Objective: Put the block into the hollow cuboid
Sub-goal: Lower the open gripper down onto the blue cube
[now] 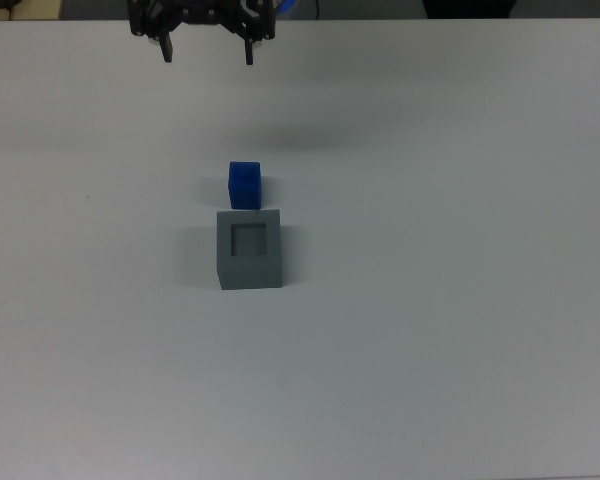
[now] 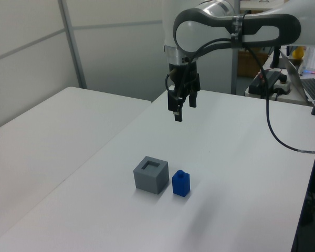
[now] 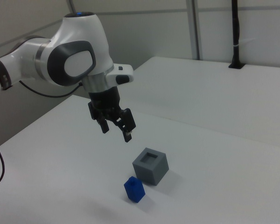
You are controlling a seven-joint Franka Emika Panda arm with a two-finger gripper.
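The small bright blue block [image 1: 245,185] [image 2: 181,184] [image 3: 134,189] rests on the white table, right beside the grey hollow cuboid [image 1: 249,249] [image 2: 151,174] [image 3: 151,165], whose square recess faces up and holds nothing. My gripper [image 1: 207,50] [image 2: 178,111] [image 3: 116,131] hangs in the air well above the table, open and holding nothing. In the top view it is at the upper edge, above the block. In the right view it hovers up and to the left of the cuboid.
The white table [image 1: 460,300] spreads wide around both objects. A second white table [image 2: 37,142] adjoins it on the left view's left. A black cable [image 2: 275,131] hangs from the arm on the left view's right.
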